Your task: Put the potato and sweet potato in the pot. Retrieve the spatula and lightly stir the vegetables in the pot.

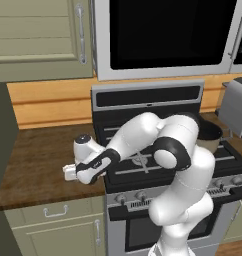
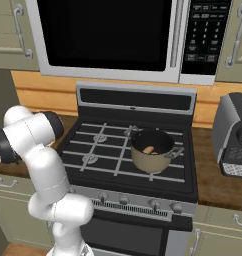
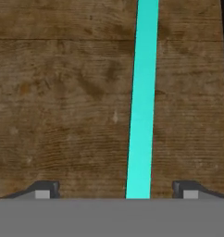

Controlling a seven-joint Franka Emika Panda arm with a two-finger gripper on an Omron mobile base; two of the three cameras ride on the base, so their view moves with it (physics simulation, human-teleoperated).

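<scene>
The spatula's (image 3: 142, 115) teal handle lies on the wooden counter (image 3: 63, 102) and runs up between my gripper's (image 3: 117, 190) fingertips (image 3: 46, 190). The jaws stand wide apart and open, clear of the handle on both sides. The spatula's head is out of view. In the left base view my gripper (image 1: 70, 173) points down at the counter (image 1: 38, 160) just left of the stove. The pot (image 2: 152, 150) stands on the stove's right front burner, with a tan-orange piece, the sweet potato (image 2: 149, 149), inside. The arm partly hides the pot (image 1: 211, 136) there. The potato is hidden.
The stove (image 2: 103, 145) has bare grates to the left of the pot. A grey appliance (image 2: 235, 135) stands on the counter right of the stove. The microwave (image 2: 108, 35) hangs above. Cabinets and drawers (image 1: 55, 212) sit below the counter edge.
</scene>
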